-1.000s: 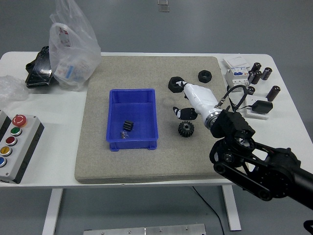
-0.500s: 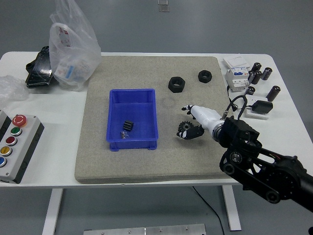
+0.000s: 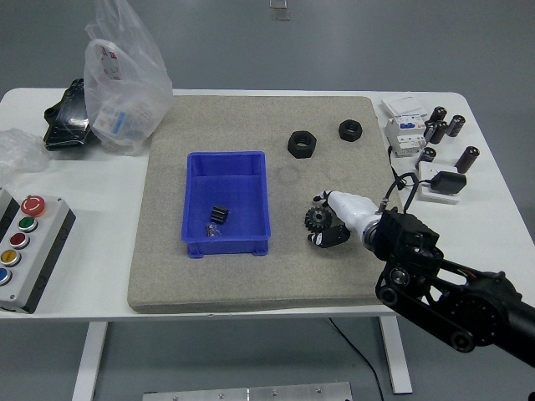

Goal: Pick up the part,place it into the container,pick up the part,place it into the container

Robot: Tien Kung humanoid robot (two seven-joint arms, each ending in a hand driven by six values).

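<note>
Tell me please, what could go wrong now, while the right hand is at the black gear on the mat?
1. The right hand sits beside the black gear; whether it grips is unclear. A weak hold could let the gear slip or roll on the grey mat.
2. The blue container is close on the left. A low carry might hit its wall, or shift it.

Clear plastic bag (image 3: 125,79) far left, button box (image 3: 29,247), capacitors (image 3: 443,125) far right
</note>
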